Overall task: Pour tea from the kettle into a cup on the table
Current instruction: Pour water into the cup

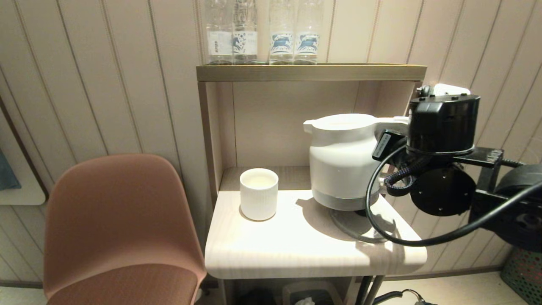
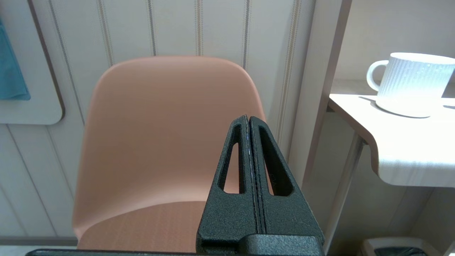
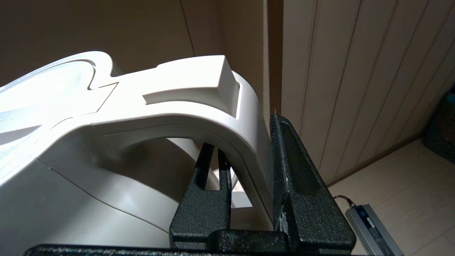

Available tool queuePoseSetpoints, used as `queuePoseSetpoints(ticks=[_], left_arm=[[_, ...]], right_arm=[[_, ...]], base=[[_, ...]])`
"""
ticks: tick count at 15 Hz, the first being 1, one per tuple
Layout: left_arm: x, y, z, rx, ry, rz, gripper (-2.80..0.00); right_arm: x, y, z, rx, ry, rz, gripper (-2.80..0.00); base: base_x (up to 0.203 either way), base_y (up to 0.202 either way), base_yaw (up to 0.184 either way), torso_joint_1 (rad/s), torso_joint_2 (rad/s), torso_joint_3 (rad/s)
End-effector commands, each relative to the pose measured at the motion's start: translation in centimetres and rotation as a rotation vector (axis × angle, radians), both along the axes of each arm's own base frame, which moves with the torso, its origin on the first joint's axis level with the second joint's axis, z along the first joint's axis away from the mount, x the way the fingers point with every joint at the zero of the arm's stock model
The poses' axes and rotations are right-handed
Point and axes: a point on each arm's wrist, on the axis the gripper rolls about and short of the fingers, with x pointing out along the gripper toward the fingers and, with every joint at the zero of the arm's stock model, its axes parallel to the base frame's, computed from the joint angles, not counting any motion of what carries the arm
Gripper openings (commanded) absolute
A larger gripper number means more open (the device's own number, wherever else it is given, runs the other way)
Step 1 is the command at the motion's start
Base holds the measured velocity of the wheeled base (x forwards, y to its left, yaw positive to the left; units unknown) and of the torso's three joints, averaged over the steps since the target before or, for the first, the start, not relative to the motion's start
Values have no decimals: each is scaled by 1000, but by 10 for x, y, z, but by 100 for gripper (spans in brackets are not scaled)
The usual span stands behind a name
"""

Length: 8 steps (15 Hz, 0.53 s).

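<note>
The white kettle [image 1: 342,163] is upright at the table's right side, spout turned toward the cup, and looks raised slightly off its round base [image 1: 358,226]. My right gripper [image 3: 245,135] is shut on the kettle's loop handle [image 3: 213,106], one finger inside the loop and one outside. Its black wrist [image 1: 442,123] hides the fingers in the head view. The ribbed white cup [image 1: 258,193] stands on the table [image 1: 296,250] left of the kettle; the left wrist view shows a small handle on this cup [image 2: 412,83]. My left gripper [image 2: 249,119] is shut and empty, level in front of the chair.
A pinkish-brown chair [image 1: 118,220] stands left of the table. Several clear bottles [image 1: 262,31] line the brass-coloured shelf top [image 1: 311,72] above the kettle. A bin [image 1: 311,294] sits under the table, a green basket [image 1: 523,271] at far right, a grey adapter [image 3: 373,227] on the floor.
</note>
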Motion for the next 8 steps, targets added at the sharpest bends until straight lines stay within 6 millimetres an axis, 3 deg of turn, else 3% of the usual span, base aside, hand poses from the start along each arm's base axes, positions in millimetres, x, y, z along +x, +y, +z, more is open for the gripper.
queuePoseSetpoints(ticks=[1, 8], left_arm=[[0, 0, 0, 0, -3, 0, -280], [0, 0, 0, 0, -1, 0, -280]], right_arm=[[-2, 4, 4, -1, -10, 13, -280], [-6, 18, 5, -43, 5, 70, -280]], base=[[0, 0, 0, 0, 0, 0], [0, 0, 0, 0, 0, 0]])
